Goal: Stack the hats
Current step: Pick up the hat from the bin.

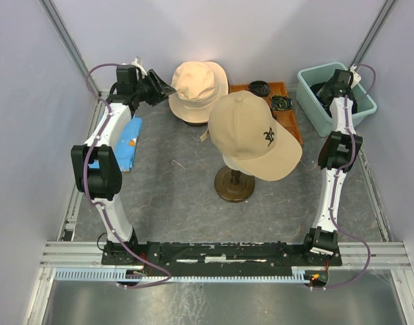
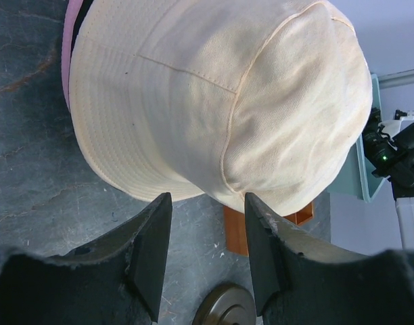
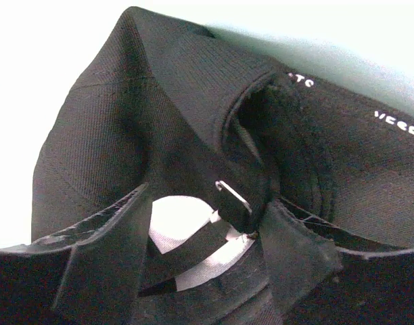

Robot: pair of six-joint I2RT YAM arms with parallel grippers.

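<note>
The step in hand looks like fetching the third hat. The plain beige fabric bucket hat [image 1: 197, 81] sits at the back of the table with a pink fabric brim [image 2: 67, 40] showing under its edge, so two hats seem to be stacked there already. The tan cotton cap with a black emblem [image 1: 251, 132] rests on top of the round brown stand [image 1: 234, 184] at mid-table. The black twill cap with pale lettering [image 3: 159, 101] lies inside the teal plastic tub [image 1: 308, 84] at the far right. The right gripper [image 3: 207, 200] is down in that tub, jaws apart and straddling the cap's rear buckle strap [image 3: 227, 203], not visibly pinching it. The left gripper [image 2: 207, 203] hangs just beside the beige hat's brim, part open and holding nothing. Next, the right claw needs to close on the strap, lift the cap clear of the tub wall, and carry it across above the tan cap.
</note>
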